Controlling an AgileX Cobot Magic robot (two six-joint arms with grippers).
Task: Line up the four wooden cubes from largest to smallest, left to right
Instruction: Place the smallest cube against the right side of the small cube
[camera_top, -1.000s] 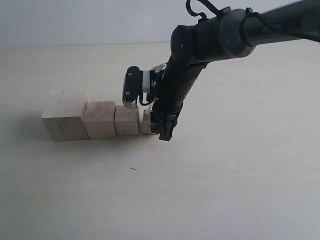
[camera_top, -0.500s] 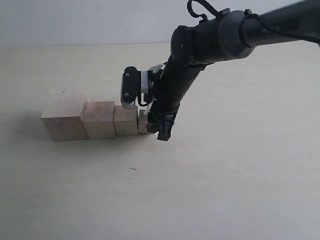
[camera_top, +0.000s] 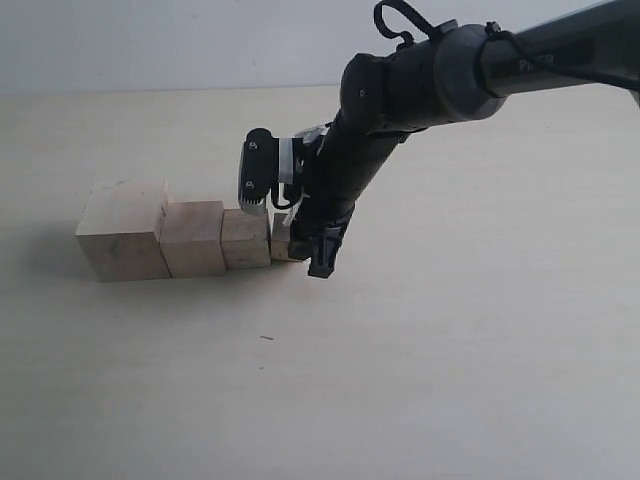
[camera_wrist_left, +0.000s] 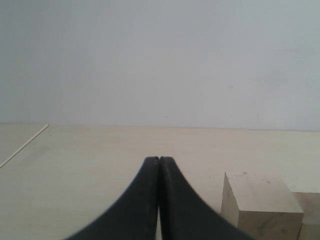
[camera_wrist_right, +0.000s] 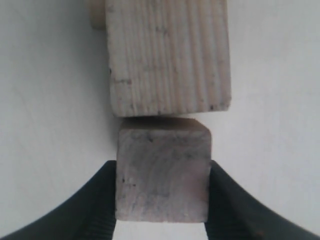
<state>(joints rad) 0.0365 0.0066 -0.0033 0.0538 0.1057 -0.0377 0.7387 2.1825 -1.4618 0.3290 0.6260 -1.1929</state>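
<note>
Right hand: the dark two-fingered right hand is closed onto the smallest pale wooden cube. One finger lies flat on each of two opposite sides, and the cube fills the gap between them.
Smallest cube: it sits on the pale tabletop at the right end of the row, tight against the third pale wooden cube. Whether the two faces fully touch cannot be told.
Row: the largest pale wooden cube, the second pale wooden cube and the third stand side by side, left to right, with neighbours touching.
Left hand: the black left hand has its fingers pressed together on nothing. It is well above the tabletop, with the largest cube nearby.
Hidden: in the exterior view the black arm covers most of the smallest cube, and the left hand does not show. The right wrist view crops the third cube.
</note>
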